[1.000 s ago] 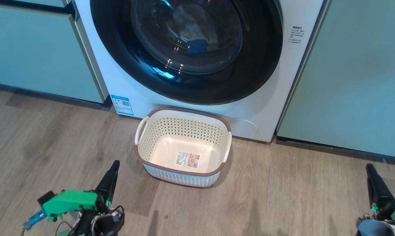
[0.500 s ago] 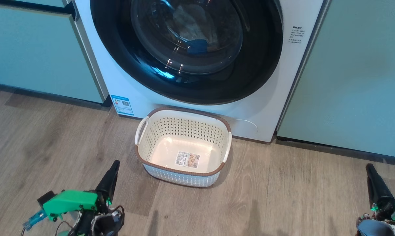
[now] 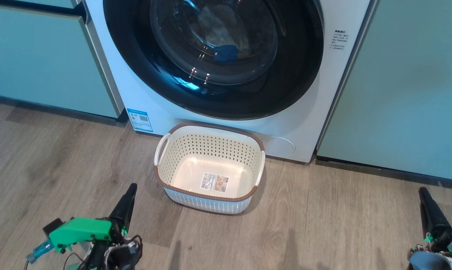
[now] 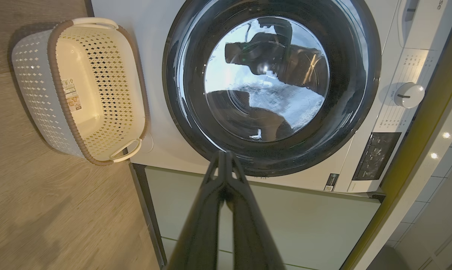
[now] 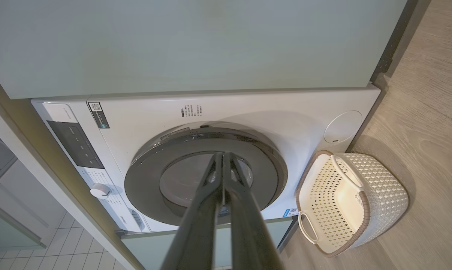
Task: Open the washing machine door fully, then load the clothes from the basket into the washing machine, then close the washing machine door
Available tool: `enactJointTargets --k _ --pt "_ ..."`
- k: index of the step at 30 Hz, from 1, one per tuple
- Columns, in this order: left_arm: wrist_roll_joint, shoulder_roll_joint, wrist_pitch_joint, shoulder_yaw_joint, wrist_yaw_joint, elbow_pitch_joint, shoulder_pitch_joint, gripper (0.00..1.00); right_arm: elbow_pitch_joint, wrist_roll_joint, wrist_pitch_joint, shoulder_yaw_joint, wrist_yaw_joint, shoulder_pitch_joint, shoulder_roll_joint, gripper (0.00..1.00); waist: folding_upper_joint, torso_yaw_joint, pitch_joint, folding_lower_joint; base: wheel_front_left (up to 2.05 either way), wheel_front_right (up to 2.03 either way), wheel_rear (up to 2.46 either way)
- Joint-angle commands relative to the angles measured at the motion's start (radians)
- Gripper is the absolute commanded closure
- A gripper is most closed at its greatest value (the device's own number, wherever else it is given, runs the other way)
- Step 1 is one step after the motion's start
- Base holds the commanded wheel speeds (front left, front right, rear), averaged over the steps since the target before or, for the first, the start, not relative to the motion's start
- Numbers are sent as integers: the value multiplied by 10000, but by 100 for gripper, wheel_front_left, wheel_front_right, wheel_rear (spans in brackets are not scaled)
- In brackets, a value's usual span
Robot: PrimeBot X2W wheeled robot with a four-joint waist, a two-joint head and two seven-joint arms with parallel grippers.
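Looks finished: loaded, then shut.
Shows clothes (image 3: 220, 28) inside the washer (image 3: 304, 123) behind the closed door (image 3: 128, 56); finds the basket (image 3: 207, 150) bare on the floor just before it; holds left gripper (image 4: 223, 157) and right gripper (image 5: 223, 157) well clear, jaws pressed together on nothing.

washing machine door (image 3: 211, 56) top cut off

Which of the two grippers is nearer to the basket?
The left gripper: it lies just left of the basket, while the right gripper sits far to the right.
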State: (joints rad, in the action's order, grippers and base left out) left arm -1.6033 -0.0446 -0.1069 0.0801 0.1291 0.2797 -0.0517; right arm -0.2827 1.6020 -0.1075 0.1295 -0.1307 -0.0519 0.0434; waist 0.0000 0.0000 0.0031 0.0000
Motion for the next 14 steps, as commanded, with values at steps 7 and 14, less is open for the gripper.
enactJointTargets --k 7,14 --pt "-53 -56 -63 337 16 -347 -563 100 380 61 -62 -152 0 -561 72 100 0 0 0 0 0 0 0" --pt "-53 -56 -63 337 16 -347 -563 100 380 61 -62 -151 0 -561 72 100 0 0 0 0 0 0 0"
